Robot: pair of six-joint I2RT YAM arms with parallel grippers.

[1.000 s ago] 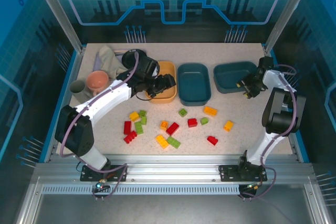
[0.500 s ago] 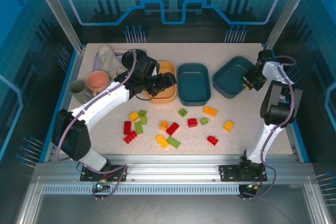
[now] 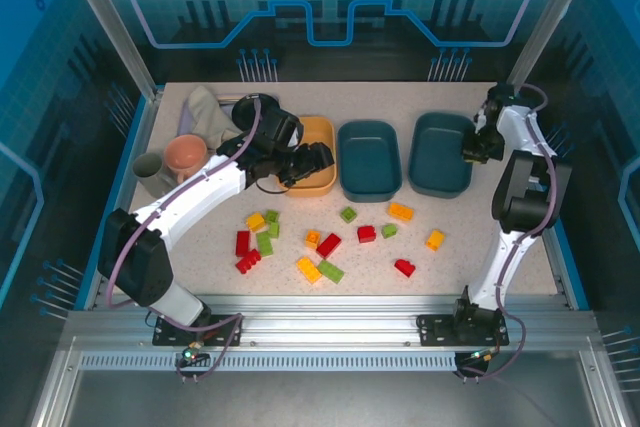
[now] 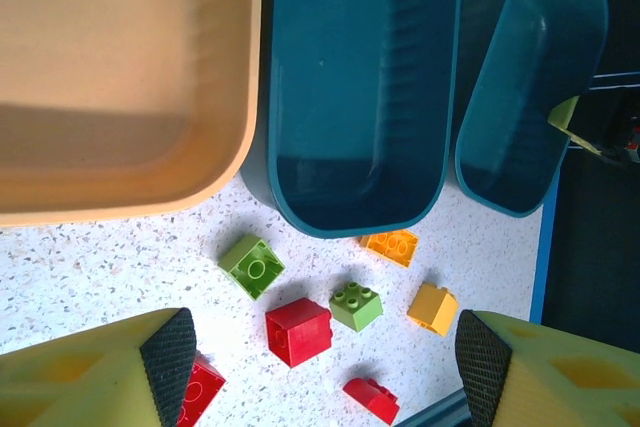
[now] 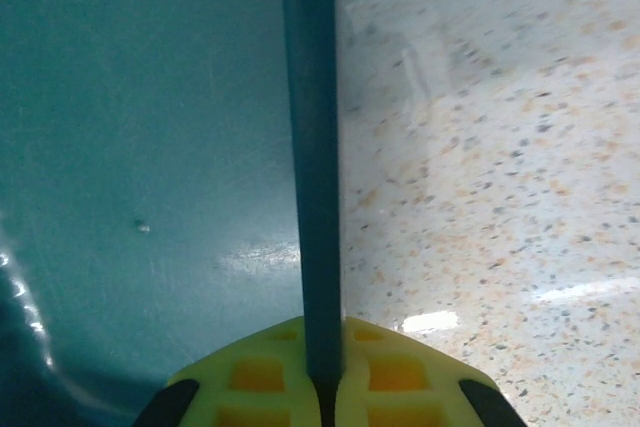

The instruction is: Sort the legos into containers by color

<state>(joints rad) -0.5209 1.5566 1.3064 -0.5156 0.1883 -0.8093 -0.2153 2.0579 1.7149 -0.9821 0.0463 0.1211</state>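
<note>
Three containers stand in a row at the back: a light orange tray (image 3: 322, 137), a dark teal tray (image 3: 368, 159) and a second teal tray (image 3: 438, 152). My right gripper (image 3: 477, 145) is shut on the right-hand rim (image 5: 312, 147) of that second teal tray, the wall pinched between its fingers (image 5: 400, 372). My left gripper (image 3: 306, 161) hangs open and empty over the orange tray's front right corner. Several red, green and yellow-orange legos lie scattered on the table in front of the trays, among them a red one (image 4: 297, 331), a green one (image 4: 356, 307) and an orange one (image 3: 400, 211).
At the back left stand a pink cup (image 3: 186, 154), a grey cup (image 3: 148, 169), a crumpled cloth (image 3: 205, 112) and a black dish (image 3: 252, 105) partly under my left arm. The table's blue right edge (image 3: 560, 207) runs close to my right arm.
My right gripper has shut on the right teal tray's rim and swung the tray from slanted to straight, alongside the middle tray. The left arm has hardly moved.
</note>
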